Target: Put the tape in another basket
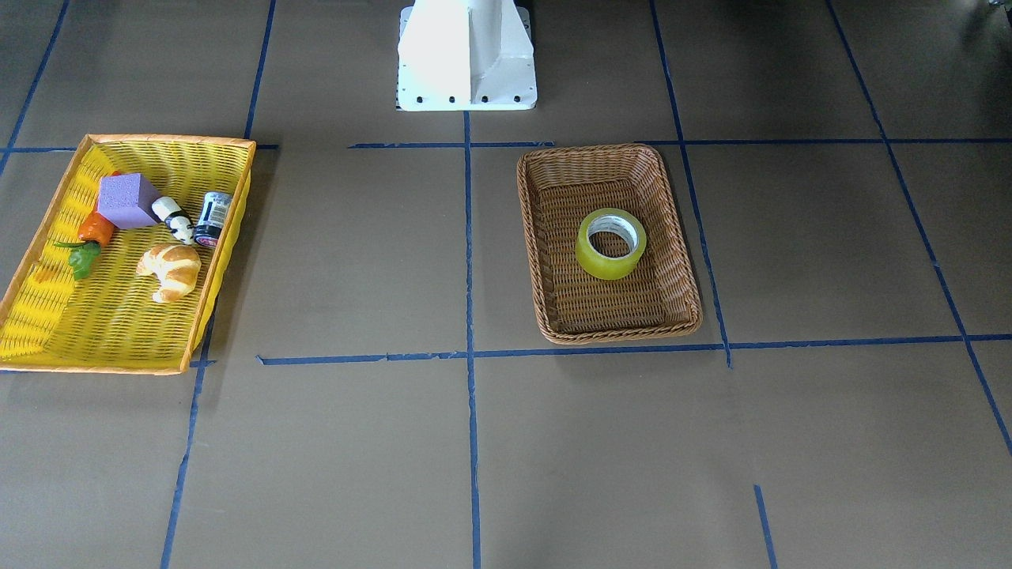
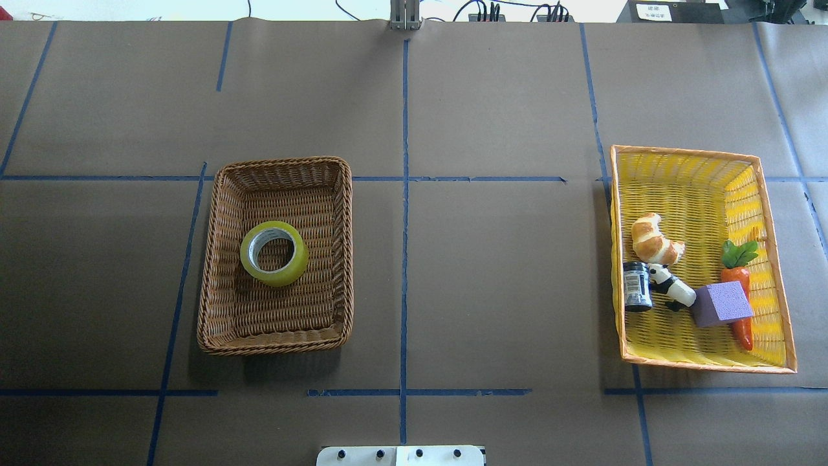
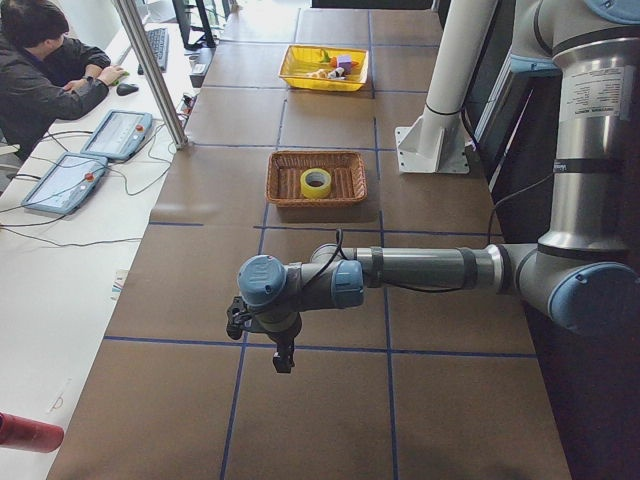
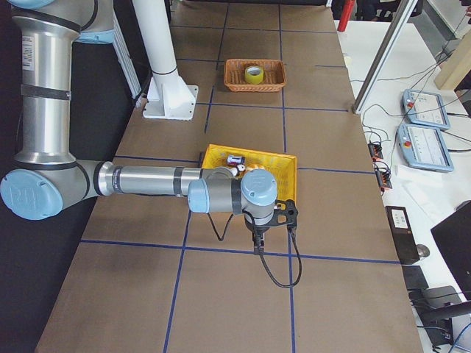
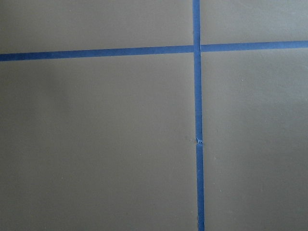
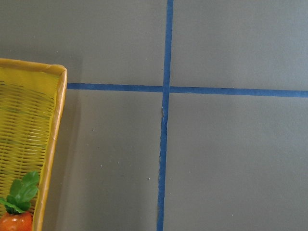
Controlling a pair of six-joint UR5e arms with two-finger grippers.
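The yellow-green tape roll (image 1: 605,267) lies flat in the middle of the brown wicker basket (image 1: 589,150); both also show in the overhead view, the tape roll (image 2: 275,276) and the basket (image 2: 284,162). My left gripper (image 3: 283,360) hangs over bare table far from that basket, toward the table's left end. My right gripper (image 4: 257,246) hangs just beyond the yellow basket (image 4: 280,165). Both grippers show only in the side views, so I cannot tell whether they are open or shut. Neither wrist view shows fingers.
The yellow orange-rimmed basket (image 2: 686,188) holds a croissant (image 2: 654,239), a black jar (image 2: 638,286), a panda figure (image 2: 671,288), a purple block (image 2: 721,303) and a carrot (image 2: 737,285). Its corner shows in the right wrist view (image 6: 29,125). Blue tape lines cross the brown table. An operator (image 3: 45,75) sits beside it.
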